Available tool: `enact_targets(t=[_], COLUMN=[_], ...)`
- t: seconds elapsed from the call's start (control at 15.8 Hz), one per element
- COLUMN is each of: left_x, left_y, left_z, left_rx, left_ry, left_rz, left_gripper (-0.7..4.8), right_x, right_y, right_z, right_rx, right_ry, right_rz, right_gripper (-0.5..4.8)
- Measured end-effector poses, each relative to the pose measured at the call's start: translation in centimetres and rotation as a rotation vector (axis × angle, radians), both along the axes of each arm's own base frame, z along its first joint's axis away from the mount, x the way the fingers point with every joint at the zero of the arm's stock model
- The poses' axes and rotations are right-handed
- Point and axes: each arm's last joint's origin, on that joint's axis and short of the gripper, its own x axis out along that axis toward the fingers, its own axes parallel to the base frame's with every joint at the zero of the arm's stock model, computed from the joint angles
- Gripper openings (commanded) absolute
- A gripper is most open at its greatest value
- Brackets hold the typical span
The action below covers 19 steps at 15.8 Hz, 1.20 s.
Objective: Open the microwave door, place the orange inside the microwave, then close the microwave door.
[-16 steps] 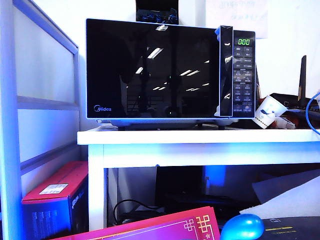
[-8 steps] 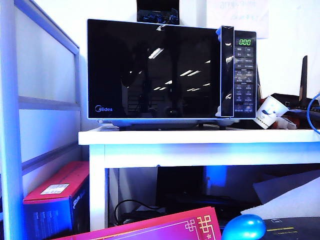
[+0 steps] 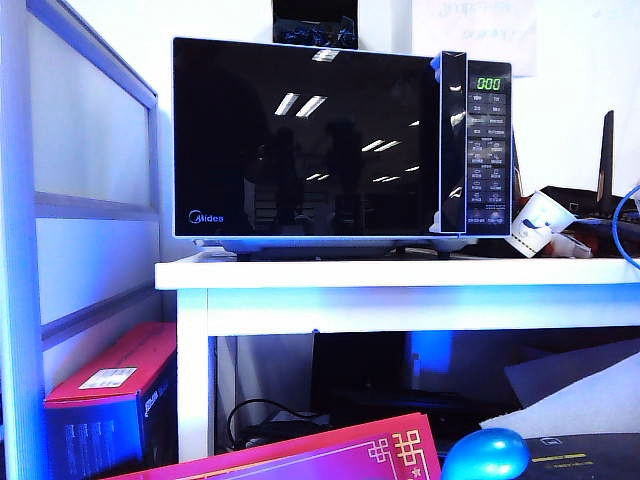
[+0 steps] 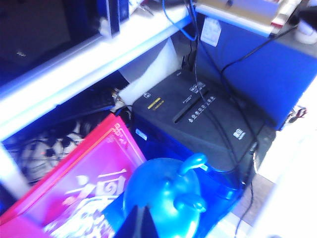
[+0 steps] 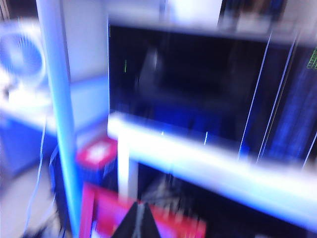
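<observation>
- Left hand (image 4: 140,224): fingers together, holding nothing, poised above a glossy blue rounded object (image 4: 166,196) and a pink box (image 4: 86,186), beside a black machine (image 4: 198,111).
- Right hand (image 5: 140,221): fingers together and empty, low before the white desk (image 5: 208,163); this view is blurred.
- The microwave (image 3: 340,140) stands on the desk (image 3: 400,275), its door (image 3: 305,135) closed, display green.
- A red cardboard box (image 3: 105,395) sits on the floor below.
- No view shows the orange.
</observation>
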Motion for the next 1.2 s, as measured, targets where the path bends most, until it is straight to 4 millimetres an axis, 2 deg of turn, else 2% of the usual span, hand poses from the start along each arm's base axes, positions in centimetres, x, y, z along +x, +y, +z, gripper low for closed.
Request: enact_targets(t=[0.13, 0.19, 0.51, 0.63, 0.76, 1.2], left_x=[1.5, 2.2, 2.8, 2.7, 2.7, 2.7], left_y=[-1.2, -1.8, -2.0, -1.7, -1.6, -1.6], left_z=[-4.1, -6.9, -15.0, -16.5, -16.8, -16.8], left_rx=[0.004, -0.006, -0.006, 0.040, 0.065, 0.071], left_ry=[0.006, -0.004, -0.040, -0.047, -0.057, -0.060], left_rz=[0.000, -0.004, 0.058, 0.112, 0.135, 0.134], left_gripper=[-0.06, -0.06, -0.06, -0.05, -0.05, -0.05], right_x=[0.6, 1.0, 2.3, 2.5, 2.6, 2.6], right_y=[0.3, 0.5, 1.0, 1.1, 1.2, 1.2], right_z=[-1.9, -3.1, -8.7, -10.3, -11.5, -11.5], right_rx=[-0.017, -0.031, -0.083, -0.082, -0.099, -0.097], right_ry=[0.058, 0.093, 0.267, 0.328, 0.371, 0.367], right_rz=[0.000, 0.000, -0.001, -0.006, -0.007, -0.008], right_gripper=[-0.02, -0.02, -0.02, -0.02, -0.02, -0.02])
